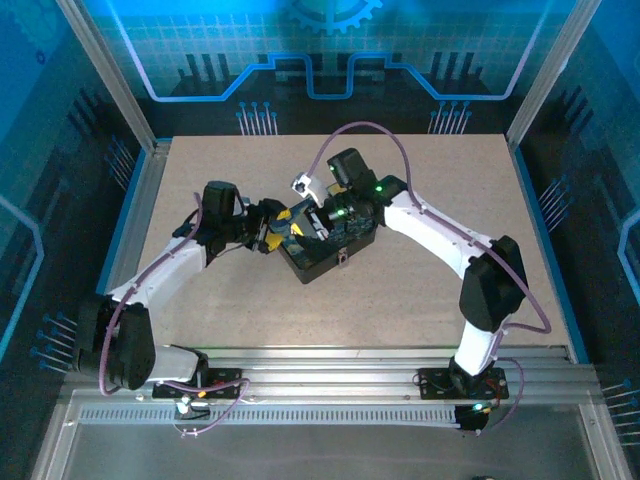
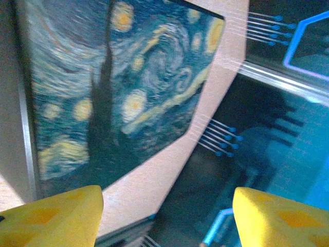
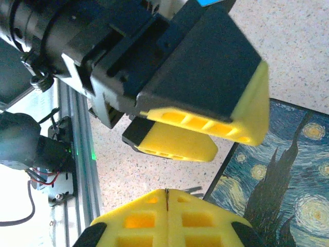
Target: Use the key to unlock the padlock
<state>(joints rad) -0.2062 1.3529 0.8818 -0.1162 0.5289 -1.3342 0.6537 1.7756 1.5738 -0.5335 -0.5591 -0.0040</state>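
Left fingers (parted) near painted box

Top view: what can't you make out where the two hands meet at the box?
Key: too small in the top view; a silvery sliver at the tips of the shut right hand, right wrist view, may be it.
Padlock: pale speck on the box front, top view, too small to tell.
Lid: blurred, left wrist view.

Box on table, left claw beside
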